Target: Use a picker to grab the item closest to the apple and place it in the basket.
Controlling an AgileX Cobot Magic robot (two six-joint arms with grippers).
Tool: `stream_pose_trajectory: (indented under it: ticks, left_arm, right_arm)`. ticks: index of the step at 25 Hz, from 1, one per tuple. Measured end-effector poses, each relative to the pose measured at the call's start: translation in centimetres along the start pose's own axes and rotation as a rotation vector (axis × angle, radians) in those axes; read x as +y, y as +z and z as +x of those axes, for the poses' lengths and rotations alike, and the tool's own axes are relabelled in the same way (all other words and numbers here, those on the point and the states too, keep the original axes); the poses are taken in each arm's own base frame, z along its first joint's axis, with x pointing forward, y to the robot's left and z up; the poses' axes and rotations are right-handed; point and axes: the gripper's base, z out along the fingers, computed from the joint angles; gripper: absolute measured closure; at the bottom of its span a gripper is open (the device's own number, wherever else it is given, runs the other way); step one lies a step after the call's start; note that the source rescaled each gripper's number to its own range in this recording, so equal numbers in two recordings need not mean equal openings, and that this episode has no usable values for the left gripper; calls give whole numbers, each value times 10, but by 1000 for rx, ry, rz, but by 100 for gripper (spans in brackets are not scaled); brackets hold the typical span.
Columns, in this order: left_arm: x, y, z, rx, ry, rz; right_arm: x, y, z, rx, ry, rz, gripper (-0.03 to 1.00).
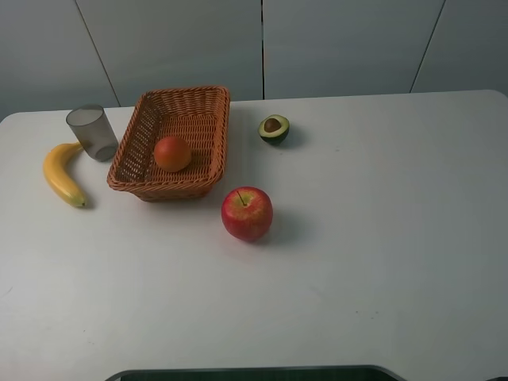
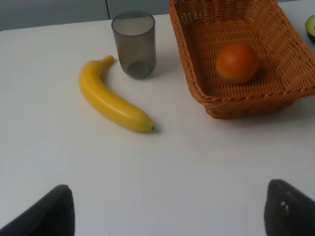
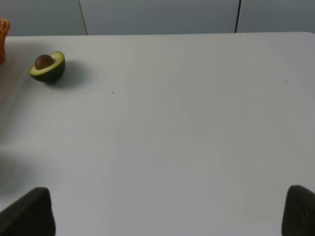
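Observation:
A red apple stands on the white table just in front of the wicker basket. An orange lies inside the basket, and shows as the orange in the left wrist view. A halved avocado with its pit up sits right of the basket, also the avocado in the right wrist view. Neither arm appears in the high view. My left gripper is open, fingertips wide apart over bare table. My right gripper is open too, nothing between its fingers.
A yellow banana lies left of the basket, with a grey translucent cup standing behind it. The same banana and cup show in the left wrist view. A dark edge runs along the table's front.

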Motion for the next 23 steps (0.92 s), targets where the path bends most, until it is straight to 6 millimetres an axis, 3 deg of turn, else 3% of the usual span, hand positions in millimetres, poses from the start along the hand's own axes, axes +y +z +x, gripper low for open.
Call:
stream_pose_trajectory:
  ticks: [23]
  left_arm:
    - [0,0,0,0,0,0]
  right_arm:
    - [0,0,0,-2,0,0,-3]
